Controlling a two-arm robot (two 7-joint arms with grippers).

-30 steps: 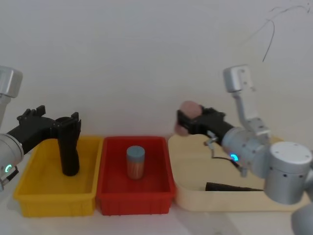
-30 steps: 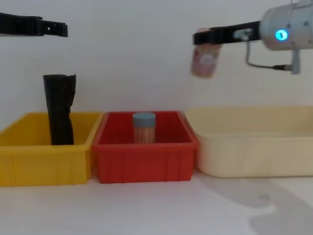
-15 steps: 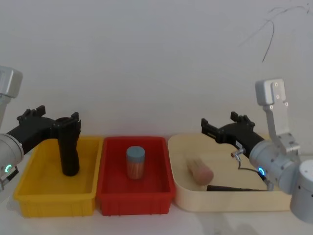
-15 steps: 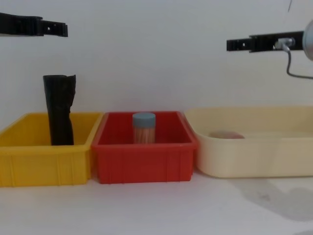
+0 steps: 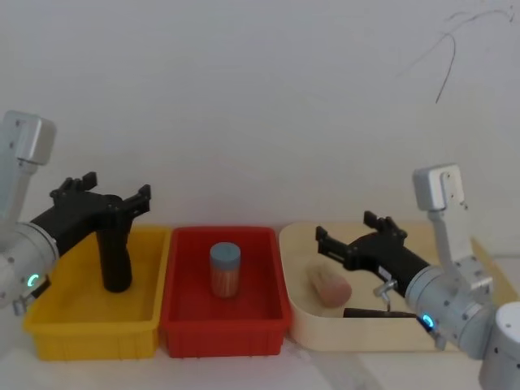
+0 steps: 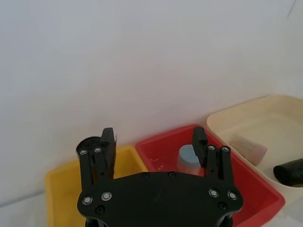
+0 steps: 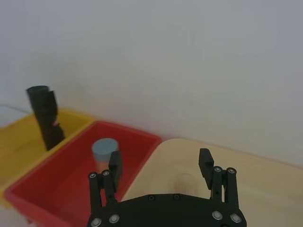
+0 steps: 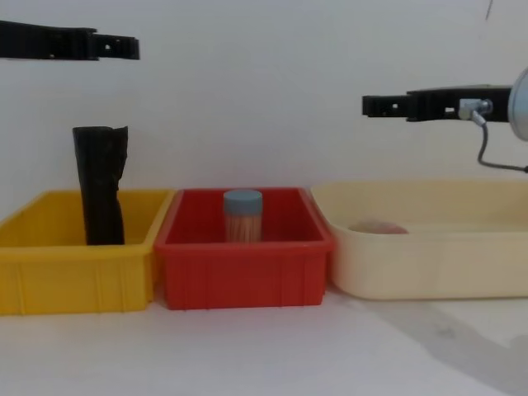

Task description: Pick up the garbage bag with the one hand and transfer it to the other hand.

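**While both grippers hang open, the bag stands upright nearest the left one**

Head view: the garbage bag (image 5: 382, 311) stands on end in the yellow bin, its long axis running up and down. No label can be made out. The right gripper (image 5: 345, 231) hovers over the beige tub with jaws spread, and the bag is far to its left, in the yellow bin. The left gripper (image 5: 114, 191), also spread, sits above the ragged-topped roll (image 5: 115, 260) standing in the yellow bin (image 5: 89, 329), which is the bag.

Left wrist view: the left gripper (image 6: 154, 137) is wide open, and the top end of the bag (image 6: 289, 172) shows behind its left finger.

Right wrist view: the right gripper (image 7: 161, 163) is open and holds nothing.

Chest view: the right gripper (image 8: 371, 105) is high above the tub rim, and the bag stands in plain view in the yellow bin.

Judgement: the left arm should take it, dropping down and gripping across the upright axis.
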